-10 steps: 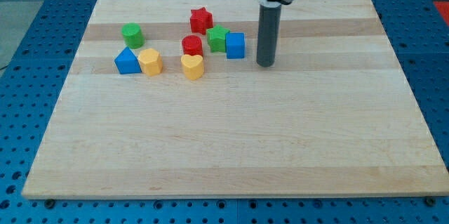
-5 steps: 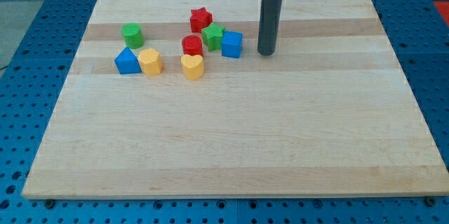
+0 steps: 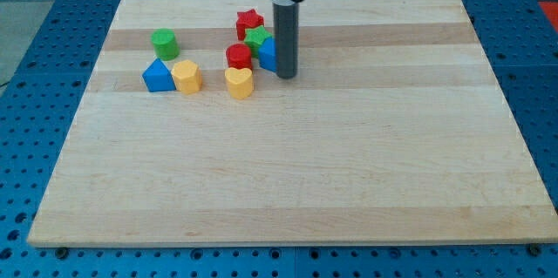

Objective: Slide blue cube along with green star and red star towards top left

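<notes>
Having moved a short way left, my tip (image 3: 286, 75), a bare rod holding nothing, is now shoving the blue cube (image 3: 267, 54) against the green star (image 3: 255, 37) and red star (image 3: 248, 23), advancing them toward the top-left corner.

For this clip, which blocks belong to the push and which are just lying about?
Job: blue cube, green star, red star, my tip against the cube's right side.

Lying about: red cylinder, yellow heart, yellow block, blue triangular block, green cylinder.
</notes>
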Robot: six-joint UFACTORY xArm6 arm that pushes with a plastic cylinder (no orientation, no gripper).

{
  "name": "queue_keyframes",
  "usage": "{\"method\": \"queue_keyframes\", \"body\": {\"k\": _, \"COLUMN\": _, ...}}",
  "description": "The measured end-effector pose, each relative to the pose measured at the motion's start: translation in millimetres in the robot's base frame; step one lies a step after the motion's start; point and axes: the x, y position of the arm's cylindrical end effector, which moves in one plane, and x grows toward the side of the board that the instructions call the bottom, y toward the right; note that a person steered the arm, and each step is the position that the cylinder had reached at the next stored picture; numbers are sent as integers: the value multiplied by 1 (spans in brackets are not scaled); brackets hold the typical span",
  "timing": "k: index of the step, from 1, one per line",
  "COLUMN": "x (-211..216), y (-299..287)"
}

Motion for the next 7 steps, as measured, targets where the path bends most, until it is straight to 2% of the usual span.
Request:
{"method": "queue_keyframes", "body": {"k": 2, "x": -34, "y": -38}}
{"method": "queue_keyframes", "body": {"k": 6, "x": -39, "y": -80}}
{"method": "queue_keyframes", "body": {"k": 7, "x": -51, "y": 5}}
